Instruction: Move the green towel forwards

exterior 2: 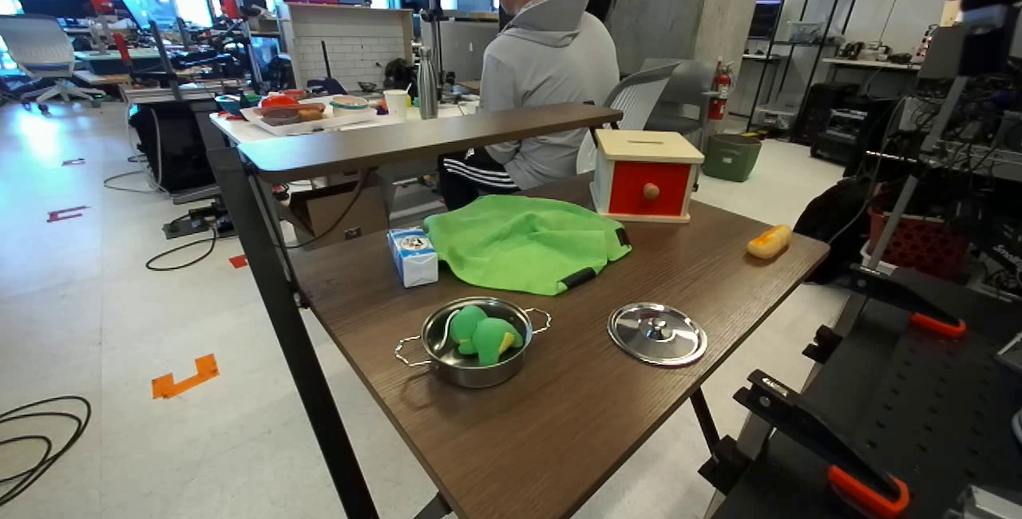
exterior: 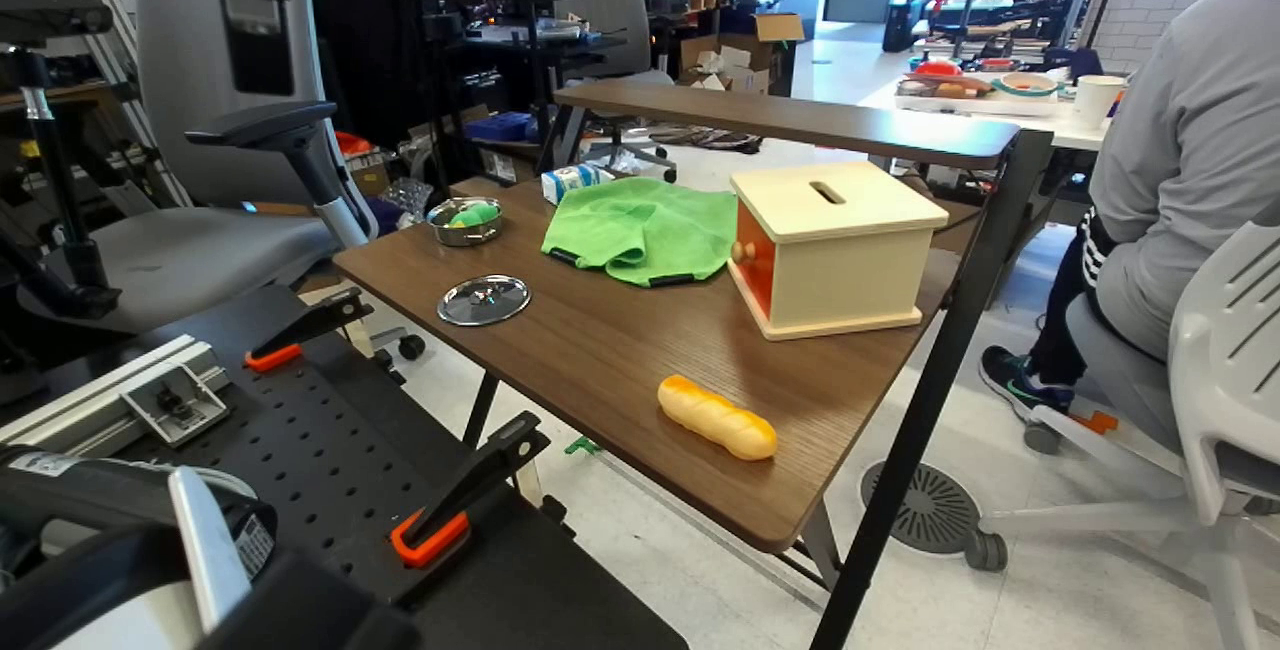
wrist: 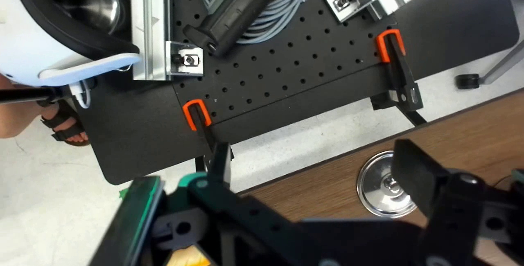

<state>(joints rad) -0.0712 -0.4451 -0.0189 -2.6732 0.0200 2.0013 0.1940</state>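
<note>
The green towel lies spread and slightly rumpled on the brown table; it also shows in an exterior view. Two dark bands mark its edge. It is out of sight in the wrist view. My gripper is open, with its two dark fingers wide apart and nothing between them. It is above the gap between the black bench and the brown table, away from the towel. A dark blurred part of the gripper hangs at the top of both exterior views.
A wooden box with a red drawer stands beside the towel. A small carton is at its other side. A metal pot with green toys, a metal lid and a bread roll are on the table. A raised shelf spans the back.
</note>
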